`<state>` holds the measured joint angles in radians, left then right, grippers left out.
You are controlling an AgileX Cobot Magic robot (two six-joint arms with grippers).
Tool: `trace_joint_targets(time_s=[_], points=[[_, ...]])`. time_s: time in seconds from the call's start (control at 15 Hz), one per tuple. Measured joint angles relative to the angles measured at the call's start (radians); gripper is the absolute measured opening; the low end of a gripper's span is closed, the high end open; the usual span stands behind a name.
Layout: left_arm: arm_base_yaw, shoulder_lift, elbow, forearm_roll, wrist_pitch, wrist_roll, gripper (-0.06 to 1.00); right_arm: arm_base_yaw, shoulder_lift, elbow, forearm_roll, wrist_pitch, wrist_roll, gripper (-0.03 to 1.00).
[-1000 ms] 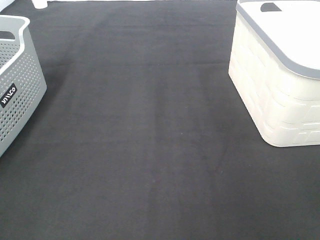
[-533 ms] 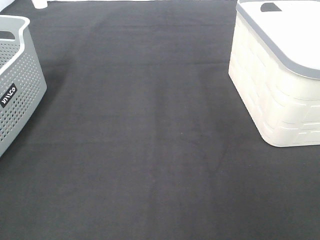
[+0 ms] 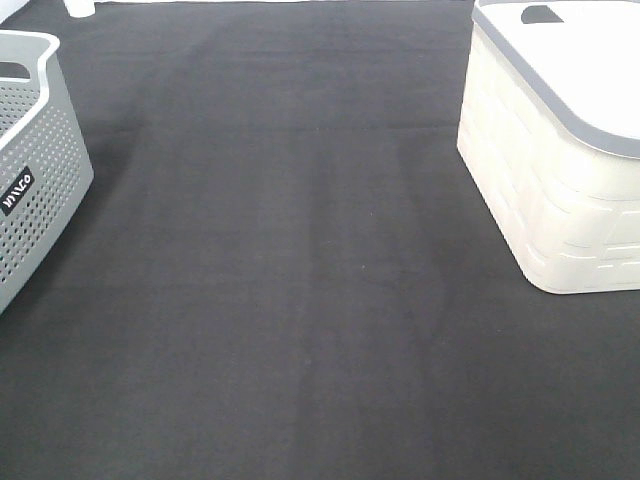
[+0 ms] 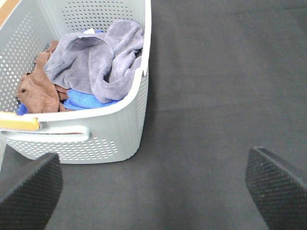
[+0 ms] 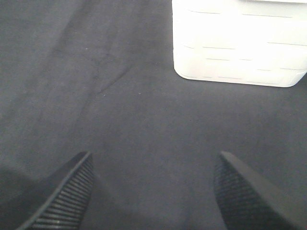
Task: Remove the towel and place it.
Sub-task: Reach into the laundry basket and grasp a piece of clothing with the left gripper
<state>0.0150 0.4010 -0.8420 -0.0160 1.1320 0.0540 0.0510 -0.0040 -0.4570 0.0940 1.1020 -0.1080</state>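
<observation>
The grey-blue towel (image 4: 103, 60) lies crumpled on top of other cloths inside a grey perforated basket (image 4: 117, 124). That basket shows at the left edge of the high view (image 3: 40, 170), where the towel is hidden. My left gripper (image 4: 153, 191) is open and empty, above the black cloth beside the basket, a short way from it. My right gripper (image 5: 153, 191) is open and empty over the black cloth, a short way from a white basket (image 5: 240, 43). Neither gripper shows in the high view.
A brown cloth (image 4: 36, 91) and a bright blue cloth (image 4: 84, 99) lie under the towel in the grey basket. The white basket with a grey-rimmed lid (image 3: 560, 150) stands at the right. A black cloth (image 3: 300, 280) covers the table.
</observation>
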Motion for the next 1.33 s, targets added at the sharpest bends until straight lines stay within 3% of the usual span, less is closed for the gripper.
trace_joint_targets(time_s=[0.13, 0.53, 0.67, 0.87, 1.13, 1.33], points=[[0.000, 0.173, -0.118, -0.001, 0.033, 0.033, 0.98, 0.000, 0.000, 0.000, 0.000, 0.000, 0.000, 0.69], [0.000, 0.676, -0.430, -0.001, 0.078, 0.313, 0.98, 0.000, 0.000, 0.000, 0.000, 0.000, 0.000, 0.69], [0.000, 0.833, -0.518, -0.001, 0.078, 0.448, 0.98, 0.000, 0.000, 0.000, 0.000, 0.000, 0.000, 0.69], [0.000, 0.998, -0.593, -0.001, 0.069, 0.735, 0.98, 0.000, 0.000, 0.000, 0.000, 0.000, 0.000, 0.69], [0.117, 1.130, -0.600, -0.062, -0.020, 1.042, 0.98, 0.000, 0.000, 0.000, 0.000, 0.000, 0.000, 0.69], [0.240, 1.208, -0.600, -0.091, -0.108, 1.159, 0.98, 0.000, 0.000, 0.000, 0.000, 0.000, 0.000, 0.69]])
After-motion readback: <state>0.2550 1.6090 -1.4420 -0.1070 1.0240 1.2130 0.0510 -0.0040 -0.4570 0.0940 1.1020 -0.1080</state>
